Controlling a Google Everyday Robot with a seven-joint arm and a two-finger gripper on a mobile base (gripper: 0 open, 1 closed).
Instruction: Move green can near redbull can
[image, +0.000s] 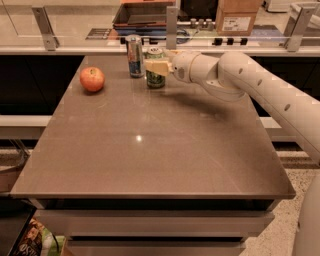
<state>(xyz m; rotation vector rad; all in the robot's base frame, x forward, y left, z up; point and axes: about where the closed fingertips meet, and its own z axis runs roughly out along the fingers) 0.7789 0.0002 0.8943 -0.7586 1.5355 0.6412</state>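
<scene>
The green can (155, 79) stands upright on the brown table (150, 150) near its far edge. The redbull can (134, 56), slim and blue-silver, stands just left of it with a small gap between them. My gripper (157, 64) reaches in from the right at the end of the white arm (240, 80). It is opening around the green can's upper half; one pale finger (156, 67) crosses the can's front.
A red apple (92, 79) lies at the table's far left. Behind the table runs a glass rail with metal posts (171, 20), and beyond it a counter with a tray and a cardboard box (239, 17).
</scene>
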